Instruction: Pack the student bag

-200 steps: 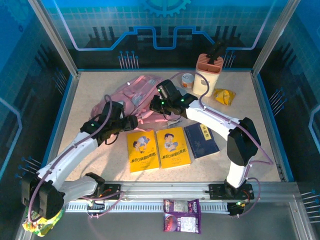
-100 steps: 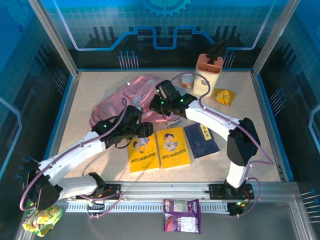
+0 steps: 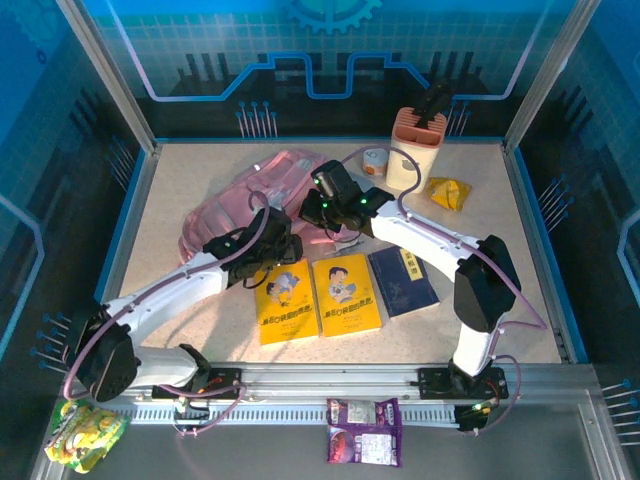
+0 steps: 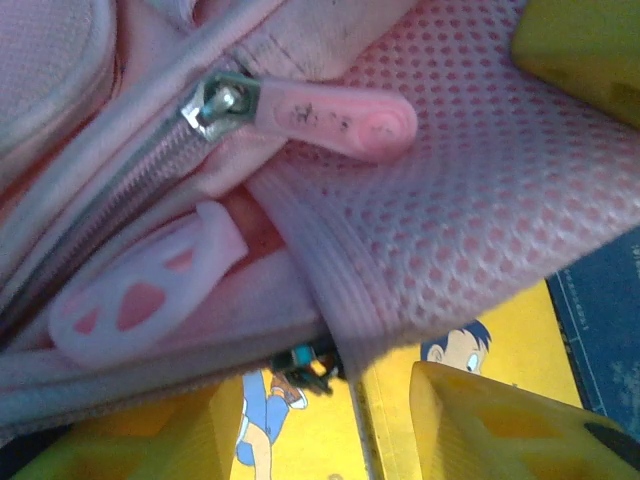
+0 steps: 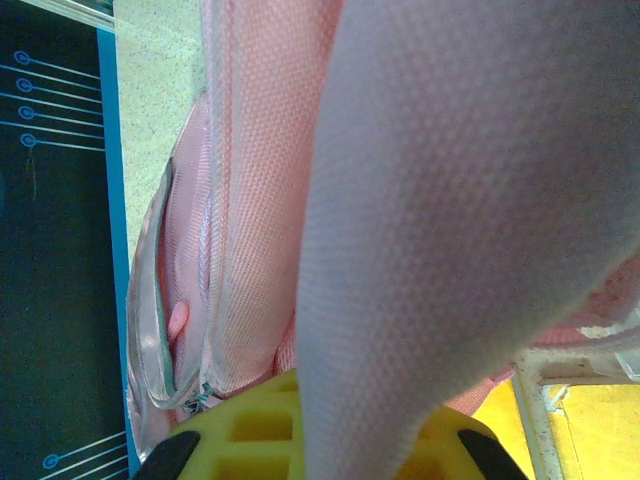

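Now the right claw (image 5: 320,442) pinches the student bag (image 3: 250,195), left claw (image 4: 330,430) agape.

Obscured areas: wrist and overhead views
Blurred backpack (image 5: 430,180) fabric covers the right gripper (image 5: 350,435) at its fingertips; the left gripper (image 4: 325,435) is cropped by the lower edge — overhead, titles on the books (image 3: 345,295) are too small to read.
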You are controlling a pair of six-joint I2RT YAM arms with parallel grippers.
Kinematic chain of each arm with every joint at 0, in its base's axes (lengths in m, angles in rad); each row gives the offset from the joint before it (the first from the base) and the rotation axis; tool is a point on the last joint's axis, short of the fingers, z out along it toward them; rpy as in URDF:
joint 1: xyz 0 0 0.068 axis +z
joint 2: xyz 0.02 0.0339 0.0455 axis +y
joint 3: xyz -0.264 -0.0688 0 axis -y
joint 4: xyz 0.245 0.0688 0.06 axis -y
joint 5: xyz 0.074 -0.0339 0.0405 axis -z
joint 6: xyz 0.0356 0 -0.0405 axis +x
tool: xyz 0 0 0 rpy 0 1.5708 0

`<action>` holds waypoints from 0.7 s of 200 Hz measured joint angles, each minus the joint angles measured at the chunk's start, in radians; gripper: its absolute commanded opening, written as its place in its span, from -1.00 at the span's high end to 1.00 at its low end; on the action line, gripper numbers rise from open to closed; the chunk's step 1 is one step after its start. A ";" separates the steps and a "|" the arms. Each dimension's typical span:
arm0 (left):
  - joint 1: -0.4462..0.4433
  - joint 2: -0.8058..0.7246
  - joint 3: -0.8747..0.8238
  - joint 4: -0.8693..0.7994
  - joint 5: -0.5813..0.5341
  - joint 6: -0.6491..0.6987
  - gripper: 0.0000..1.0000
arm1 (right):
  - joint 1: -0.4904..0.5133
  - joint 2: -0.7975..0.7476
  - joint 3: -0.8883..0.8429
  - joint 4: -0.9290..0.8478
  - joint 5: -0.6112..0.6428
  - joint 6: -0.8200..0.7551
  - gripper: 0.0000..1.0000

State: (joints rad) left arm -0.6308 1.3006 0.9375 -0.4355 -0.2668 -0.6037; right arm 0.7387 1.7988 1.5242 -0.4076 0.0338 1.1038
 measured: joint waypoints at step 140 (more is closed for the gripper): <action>0.011 0.074 0.002 0.085 -0.093 0.120 0.63 | -0.003 0.000 -0.018 0.025 0.019 -0.001 1.00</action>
State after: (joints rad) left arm -0.6201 1.3746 0.9394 -0.3500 -0.3595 -0.4835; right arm 0.7357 1.7992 1.5063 -0.3824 0.0532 1.1030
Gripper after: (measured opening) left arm 0.217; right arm 0.085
